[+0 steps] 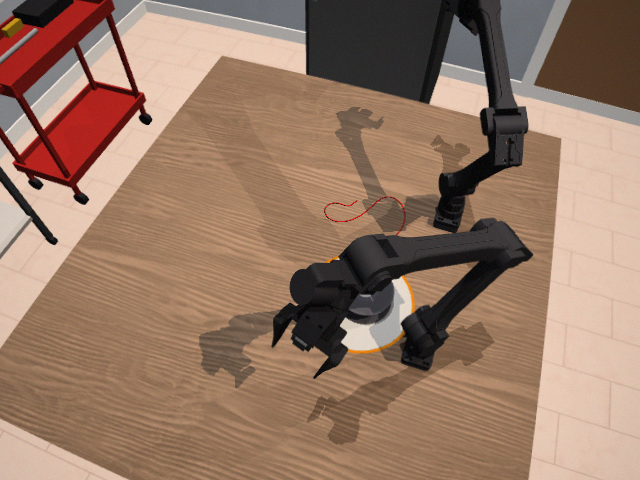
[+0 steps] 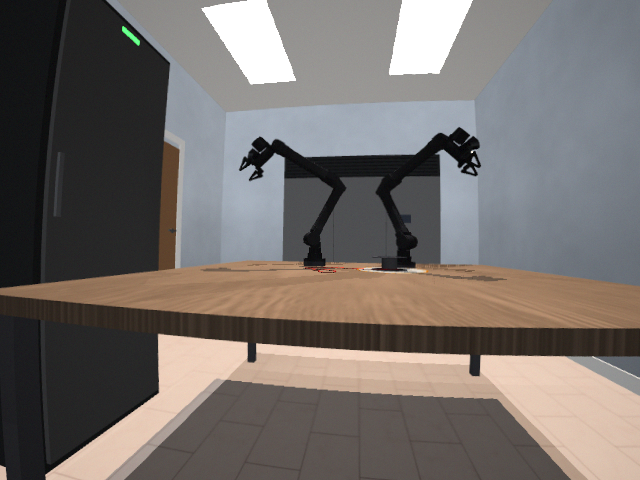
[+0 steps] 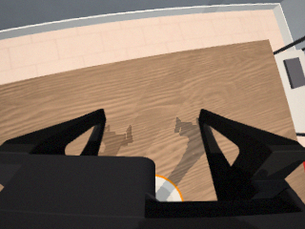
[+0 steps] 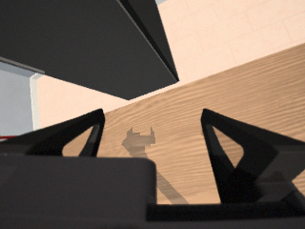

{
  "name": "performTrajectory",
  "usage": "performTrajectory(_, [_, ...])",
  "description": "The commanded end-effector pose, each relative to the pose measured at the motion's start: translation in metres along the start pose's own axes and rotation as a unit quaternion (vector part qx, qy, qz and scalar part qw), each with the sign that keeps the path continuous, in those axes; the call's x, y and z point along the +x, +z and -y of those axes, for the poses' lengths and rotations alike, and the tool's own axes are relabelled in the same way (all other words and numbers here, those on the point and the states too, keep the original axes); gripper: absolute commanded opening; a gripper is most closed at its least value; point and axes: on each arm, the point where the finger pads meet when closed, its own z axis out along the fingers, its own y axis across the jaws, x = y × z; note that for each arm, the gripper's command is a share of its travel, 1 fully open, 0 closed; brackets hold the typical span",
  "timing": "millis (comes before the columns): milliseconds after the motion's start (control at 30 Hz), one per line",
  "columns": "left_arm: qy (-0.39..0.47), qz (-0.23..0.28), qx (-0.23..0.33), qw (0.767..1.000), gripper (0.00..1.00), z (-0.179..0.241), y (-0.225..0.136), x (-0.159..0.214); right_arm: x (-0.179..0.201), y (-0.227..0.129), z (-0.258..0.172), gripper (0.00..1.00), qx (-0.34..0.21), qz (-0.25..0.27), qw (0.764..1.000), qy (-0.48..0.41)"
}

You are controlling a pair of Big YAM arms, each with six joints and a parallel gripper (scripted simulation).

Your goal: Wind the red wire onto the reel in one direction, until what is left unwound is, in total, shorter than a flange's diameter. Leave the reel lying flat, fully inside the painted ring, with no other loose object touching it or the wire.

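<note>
The dark reel (image 1: 369, 308) (image 2: 389, 262) lies flat on the white area inside the orange painted ring (image 1: 413, 304) (image 2: 424, 271). My left arm hides part of both in the top view. The red wire (image 1: 338, 221) runs out from the reel's side in a long S-shaped curve on the table, its free end curled. My left gripper (image 1: 294, 361) (image 2: 473, 169) (image 3: 152, 114) is open and empty, high above the table, off to the ring's side. My right gripper (image 2: 246, 174) (image 4: 152, 114) is open and empty, high up on the wire's side, far from the wire.
A dark cabinet (image 1: 369, 46) (image 2: 108, 232) (image 4: 91, 48) stands just beyond the table edge on the right arm's side. A red cart (image 1: 82, 134) stands on the floor off another edge. The left arm's base (image 1: 417, 359) stands close beside the ring.
</note>
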Motion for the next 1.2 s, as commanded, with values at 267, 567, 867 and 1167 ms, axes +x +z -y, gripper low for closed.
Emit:
performTrajectory(267, [0.087,0.186,0.128,0.97,1.0,0.032,-0.174,-0.101,-0.09,-0.168,-0.062,1.0,-0.152,0.149,0.965,-0.154])
performTrajectory(567, [0.143,0.3,0.18,0.926,1.0,0.031,-0.289,-0.128,-0.116,-0.279,-0.07,1.0,-0.206,0.252,0.914,-0.244])
performTrajectory(867, [0.169,0.356,0.197,0.898,1.0,0.026,-0.345,-0.133,-0.122,-0.333,-0.067,1.0,-0.222,0.304,0.882,-0.283])
performTrajectory(1167, [0.181,0.381,0.203,0.884,1.0,0.023,-0.371,-0.133,-0.124,-0.358,-0.065,1.0,-0.227,0.328,0.866,-0.3])
